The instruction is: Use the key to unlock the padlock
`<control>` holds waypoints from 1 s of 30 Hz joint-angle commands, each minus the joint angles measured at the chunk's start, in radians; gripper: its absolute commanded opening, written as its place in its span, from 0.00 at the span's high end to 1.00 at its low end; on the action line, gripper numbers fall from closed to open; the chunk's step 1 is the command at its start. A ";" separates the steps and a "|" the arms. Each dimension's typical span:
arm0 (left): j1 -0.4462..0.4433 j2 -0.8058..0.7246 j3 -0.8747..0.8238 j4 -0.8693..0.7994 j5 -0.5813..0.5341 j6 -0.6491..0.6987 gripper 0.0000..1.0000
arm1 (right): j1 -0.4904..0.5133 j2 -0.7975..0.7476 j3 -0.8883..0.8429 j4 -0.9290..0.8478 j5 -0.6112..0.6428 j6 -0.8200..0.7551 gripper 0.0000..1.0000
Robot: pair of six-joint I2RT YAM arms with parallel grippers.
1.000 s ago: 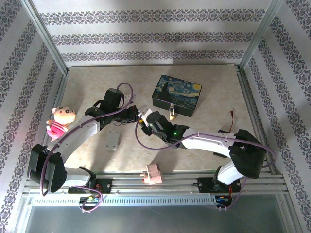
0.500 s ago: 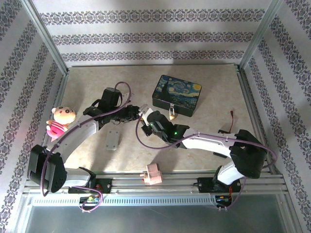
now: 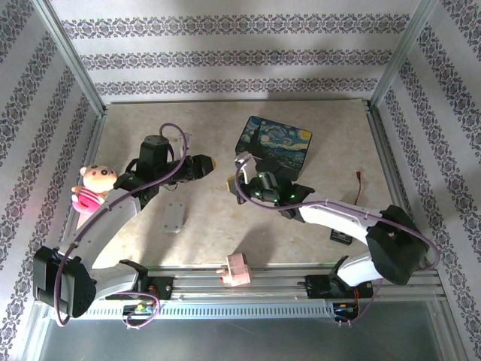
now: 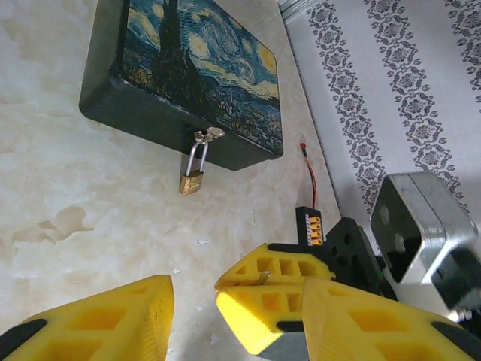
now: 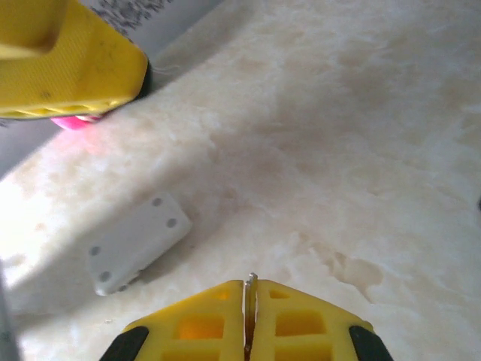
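Right gripper (image 5: 248, 293): jaws pressed together on the key (image 5: 250, 281), which sits thin and edge-on between the yellow fingers (image 5: 301, 316), tip poking forward past them (long axis in line with the fingers). Left gripper (image 3: 204, 162): partly spread, holding nothing, near the right one. Padlock (image 4: 192, 180) hangs from the latch (image 4: 209, 135) of the starry-night tin (image 4: 203, 68), body pointing away from the tin's front wall. It's to the right of the key, apart, not touching. Orange label (image 4: 313, 228) on a small black part, print too small to read. Grey plate (image 5: 135, 244) lies on the table (image 5: 361, 113), to the left of the right gripper.
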 commanded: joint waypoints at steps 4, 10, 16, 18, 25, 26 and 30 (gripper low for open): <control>0.012 -0.019 -0.015 0.102 0.099 0.100 0.51 | -0.069 -0.076 -0.058 0.135 -0.331 0.076 1.00; 0.011 -0.020 -0.072 0.326 0.258 0.052 0.55 | -0.082 -0.096 -0.054 0.129 -0.433 0.074 1.00; 0.011 -0.016 -0.080 0.362 0.344 0.082 0.59 | -0.079 -0.109 -0.043 0.111 -0.509 0.035 1.00; 0.012 -0.020 -0.077 0.351 0.364 0.106 0.60 | -0.074 -0.123 -0.041 0.084 -0.523 -0.017 1.00; 0.011 -0.062 -0.059 0.283 0.420 0.261 0.63 | -0.062 -0.227 -0.062 -0.026 -0.463 -0.312 1.00; 0.012 -0.064 -0.057 0.275 0.423 0.278 0.65 | -0.063 -0.236 -0.065 -0.028 -0.478 -0.343 1.00; 0.012 -0.063 -0.067 0.300 0.465 0.308 0.68 | -0.065 -0.262 -0.076 -0.034 -0.542 -0.453 1.00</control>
